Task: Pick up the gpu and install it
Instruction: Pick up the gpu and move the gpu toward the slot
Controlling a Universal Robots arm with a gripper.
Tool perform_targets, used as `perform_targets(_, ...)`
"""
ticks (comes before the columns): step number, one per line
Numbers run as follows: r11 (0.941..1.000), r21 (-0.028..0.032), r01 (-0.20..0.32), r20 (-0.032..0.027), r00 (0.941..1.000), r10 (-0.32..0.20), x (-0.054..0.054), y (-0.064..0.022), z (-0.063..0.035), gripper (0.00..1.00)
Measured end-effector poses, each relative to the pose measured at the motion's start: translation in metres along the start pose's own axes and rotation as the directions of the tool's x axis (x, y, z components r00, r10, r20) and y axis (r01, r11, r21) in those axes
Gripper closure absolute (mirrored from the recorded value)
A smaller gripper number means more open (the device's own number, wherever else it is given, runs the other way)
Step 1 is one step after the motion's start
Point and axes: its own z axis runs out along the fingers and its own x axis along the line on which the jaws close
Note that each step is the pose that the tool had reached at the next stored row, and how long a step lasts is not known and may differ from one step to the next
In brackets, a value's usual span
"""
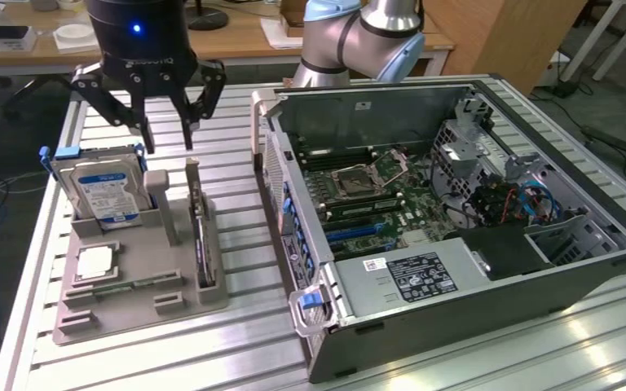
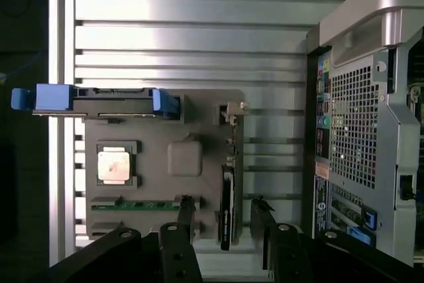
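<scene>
The end effector (image 1: 169, 140) is hovering with its jaws spread wide and gripping nothing. It is lining up over the gpu (image 1: 196, 232), with one finger to each side of the card's thin edge. The gpu is standing on edge in a slot of the grey holder (image 1: 128, 297), offering its top edge for a pinch from above. The hard drive (image 1: 101, 191) is standing upright nearby. The open computer case (image 1: 487, 301) is lying on the tabletop (image 1: 237, 350), with its motherboard facing up.

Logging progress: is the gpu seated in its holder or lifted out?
Seated: the gpu stands on edge in the grey holder's slot; the open gripper hovers above.
</scene>
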Motion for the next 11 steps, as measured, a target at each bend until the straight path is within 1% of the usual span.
perform_targets(5, 1.0000, 0.0029, 0.000, 0.0000, 1.0000, 0.000, 0.000, -0.0071, 0.0017, 0.53)
perform_targets(8, 1.0000, 0.0029, 0.000, 0.0000, 1.0000, 0.000, 0.000, -0.0095, 0.0063, 0.53)
perform_targets(11, 1.0000, 0.0031, 0.000, -0.0002, 1.0000, 0.000, -0.002, -0.0098, 0.0113, 0.53)
